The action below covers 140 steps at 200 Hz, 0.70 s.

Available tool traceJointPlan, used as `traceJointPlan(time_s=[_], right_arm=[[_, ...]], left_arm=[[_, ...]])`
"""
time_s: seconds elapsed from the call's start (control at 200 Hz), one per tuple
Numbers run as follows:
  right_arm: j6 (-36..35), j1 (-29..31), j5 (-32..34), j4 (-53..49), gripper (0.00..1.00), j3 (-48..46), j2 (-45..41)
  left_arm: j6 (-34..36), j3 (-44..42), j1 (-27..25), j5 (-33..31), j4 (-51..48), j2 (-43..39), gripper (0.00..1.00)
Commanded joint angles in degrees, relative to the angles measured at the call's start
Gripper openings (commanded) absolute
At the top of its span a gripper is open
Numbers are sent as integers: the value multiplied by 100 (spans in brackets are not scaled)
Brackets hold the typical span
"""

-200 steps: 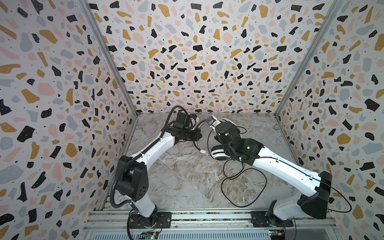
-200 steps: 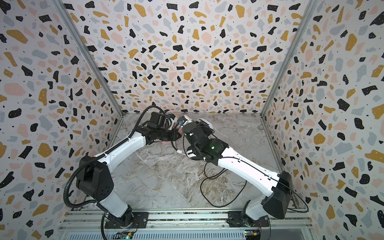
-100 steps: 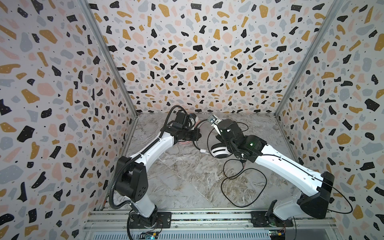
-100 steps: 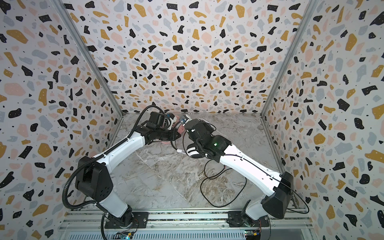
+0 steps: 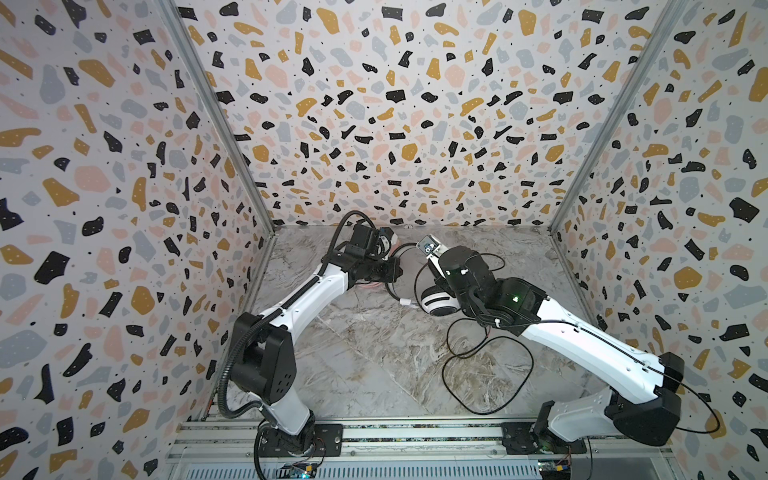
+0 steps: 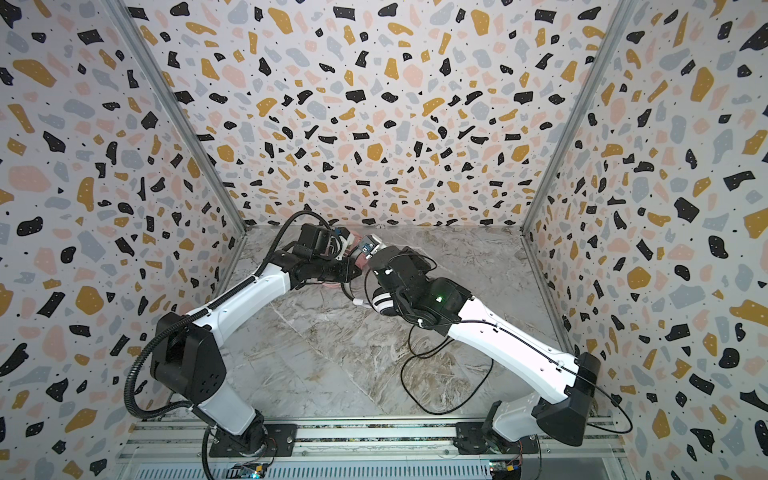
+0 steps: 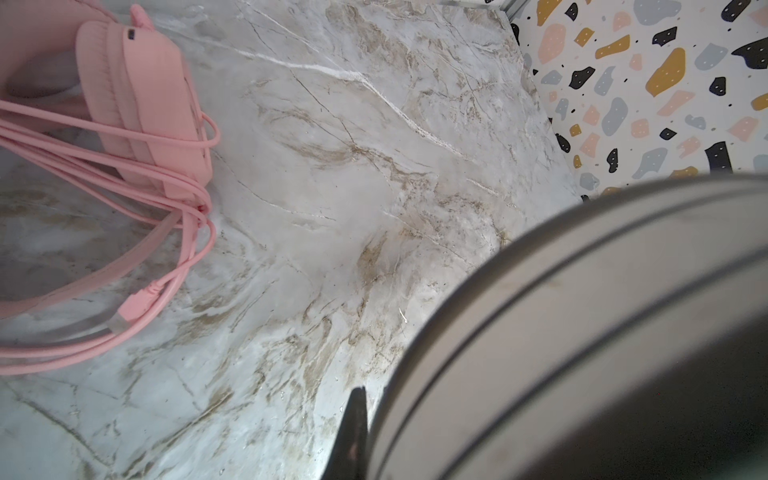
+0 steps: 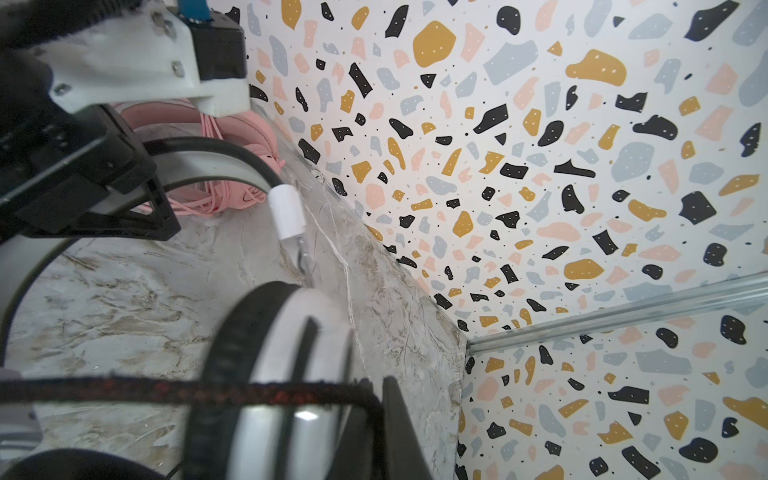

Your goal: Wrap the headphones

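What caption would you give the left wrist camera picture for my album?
Pink headphones, cable looped over them, lie on the marble table; a blurred white-and-black headset looms close.

a robot test cell in a lab rather than any lived-in room: a small box with three walls (image 5: 374,104) papered in a printed terrazzo pattern, joined at the corners by bare aluminium posts (image 5: 216,124), over a floor (image 5: 374,365) of marble-look sheet. along the open front runs an aluminium rail (image 5: 415,434) with two white-and-black robot arms, the left arm (image 5: 307,299) and the right arm (image 5: 582,345), bolted to it on black plates. a ribbed cable conduit (image 5: 226,386) and small exposed circuit boards (image 5: 301,471) sit at the rail.
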Motion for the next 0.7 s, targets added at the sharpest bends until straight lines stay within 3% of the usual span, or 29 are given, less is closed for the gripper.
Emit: traceJointPlan(time_s=[0.0, 0.19, 0.511, 0.696], right_arm=[[225, 67, 288, -163, 5, 99, -263], [131, -19, 199, 34, 5, -117, -304], [-33, -1040, -1402, 415, 5, -140, -187], [-333, -1313, -1856, 656, 6, -58, 23]], left_arm=[[-27, 246, 25, 123, 322, -206, 0], [53, 259, 49, 164, 316, -241, 0], [302, 181, -30, 502, 468, -392, 0], [533, 221, -173, 681, 369, -353, 0]])
